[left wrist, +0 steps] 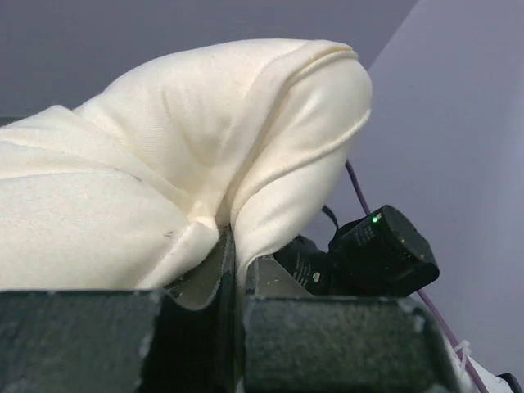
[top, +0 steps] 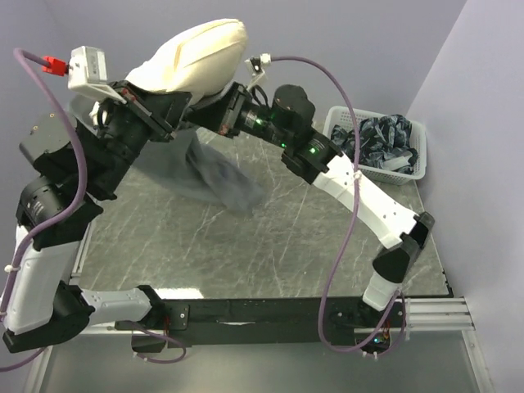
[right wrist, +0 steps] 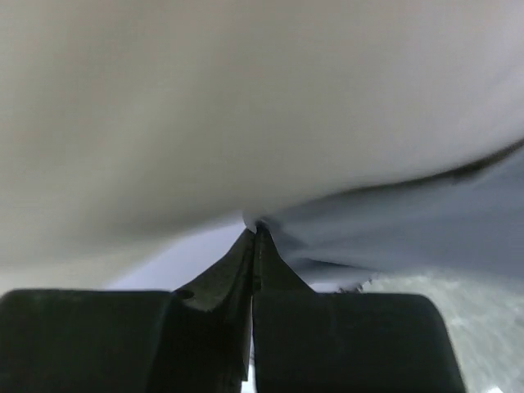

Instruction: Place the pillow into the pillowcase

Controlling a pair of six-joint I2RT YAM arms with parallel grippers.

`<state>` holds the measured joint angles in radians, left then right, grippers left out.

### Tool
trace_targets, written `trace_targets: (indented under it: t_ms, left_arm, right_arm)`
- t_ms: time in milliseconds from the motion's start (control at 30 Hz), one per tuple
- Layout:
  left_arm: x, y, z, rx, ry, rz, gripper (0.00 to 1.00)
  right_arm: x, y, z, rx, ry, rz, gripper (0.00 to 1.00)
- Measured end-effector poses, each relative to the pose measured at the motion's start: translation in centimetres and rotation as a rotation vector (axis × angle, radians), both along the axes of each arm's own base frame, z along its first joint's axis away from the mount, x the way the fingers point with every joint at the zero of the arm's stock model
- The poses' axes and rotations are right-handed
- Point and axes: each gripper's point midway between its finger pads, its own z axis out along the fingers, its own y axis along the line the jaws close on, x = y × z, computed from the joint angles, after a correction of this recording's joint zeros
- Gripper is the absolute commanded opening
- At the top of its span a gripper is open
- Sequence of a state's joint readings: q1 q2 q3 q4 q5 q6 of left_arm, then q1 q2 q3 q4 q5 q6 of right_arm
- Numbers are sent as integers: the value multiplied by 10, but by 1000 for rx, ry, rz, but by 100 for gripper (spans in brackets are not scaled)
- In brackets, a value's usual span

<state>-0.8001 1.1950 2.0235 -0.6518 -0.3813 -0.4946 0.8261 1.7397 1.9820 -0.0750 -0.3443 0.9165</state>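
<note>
Above the table (top: 286, 237), left gripper (left wrist: 232, 252) pinches the pillow (left wrist: 164, 147) from below; right gripper (right wrist: 255, 237) closed where it meets the pillowcase (top: 214, 173).

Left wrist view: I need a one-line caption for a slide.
Left claw pinches a fold of the cream pillow, with the right arm behind it.

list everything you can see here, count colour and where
pillow: 1, cream, held up in the air over the table's far side
pillowcase: 1, grey, hanging below the pillow, blurred
basket: 1, white, far right of the table
cloth: count unclear, dark blue patterned, inside the basket
table: 1, grey marbled, under everything
cables: 2, purple, one along each arm
left gripper: 1, black, shut on the pillow
right gripper: 1, black, shut on the pillowcase under the pillow
</note>
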Motion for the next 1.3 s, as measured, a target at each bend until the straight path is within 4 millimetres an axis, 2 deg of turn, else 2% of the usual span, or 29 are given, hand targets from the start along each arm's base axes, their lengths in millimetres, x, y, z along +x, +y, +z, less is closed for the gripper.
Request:
trace_targets:
  t_ms: [67,133,167,233,267,333,367,400,433,467,500,533,567,633,700,733,767,933,1000,1067,1133,1233,1300]
  left_arm:
    - [-2,-10,4,-9,-26,-46,1]
    - [8,-33,-23,-10,-6,-91,1]
    - [15,-47,-48,-4,31,-117,1]
    - [33,-77,-119,23,139,-152,1]
    - [41,-90,-161,39,210,-163,1]
    - [51,-113,-265,79,387,-175,1]
    - [49,-124,-304,94,461,-198,1]
    - [36,-139,-344,117,545,-252,1]
    - [19,-152,-380,153,615,-297,1]
    - [9,-157,-405,189,658,-310,2]
    - [1,-161,-420,202,694,-327,7]
    - [-7,-166,-432,216,726,-348,11]
    - [-13,-171,-438,222,746,-364,26]
    - [-20,-180,-438,218,747,-391,49]
    - [-29,-190,-427,198,749,-444,55]
    - [-34,-195,-422,191,747,-467,62]
    - [-35,-199,-416,184,739,-481,64]
    - [-23,-201,-371,179,673,-449,68]
    - [-11,-194,-348,181,632,-395,68]
    - [5,-183,-326,189,593,-321,74]
    - [29,-164,-316,215,568,-220,75]
    - [78,-133,-324,311,574,-49,74]
    - [114,-119,-344,404,600,50,73]
  right_arm:
    - [-8,-6,-3,20,-8,21,0]
    - [-9,-16,-34,-11,26,21,2]
    - [-5,-23,-60,-43,59,7,2]
    - [8,-40,-125,-130,155,-43,0]
    - [15,-50,-159,-169,201,-70,0]
    - [19,-77,-263,-292,366,-121,0]
    - [11,-93,-320,-359,455,-137,0]
    - [-6,-112,-377,-436,562,-145,0]
    - [-25,-129,-419,-499,646,-159,8]
    - [-37,-144,-446,-537,695,-183,14]
    - [-49,-159,-468,-568,740,-212,25]
    - [-59,-169,-480,-579,761,-225,31]
    - [-69,-174,-484,-571,782,-224,36]
    - [-85,-181,-476,-543,744,-215,47]
    - [-94,-189,-467,-513,713,-230,54]
    - [-99,-194,-464,-501,700,-242,56]
    - [-103,-201,-462,-488,688,-261,58]
    - [-120,-228,-462,-430,657,-340,58]
    - [-125,-234,-459,-397,643,-359,62]
    - [-126,-238,-452,-363,621,-375,68]
    - [-124,-242,-444,-337,597,-400,71]
    - [-121,-247,-438,-320,569,-430,74]
    - [-119,-248,-435,-321,566,-443,75]
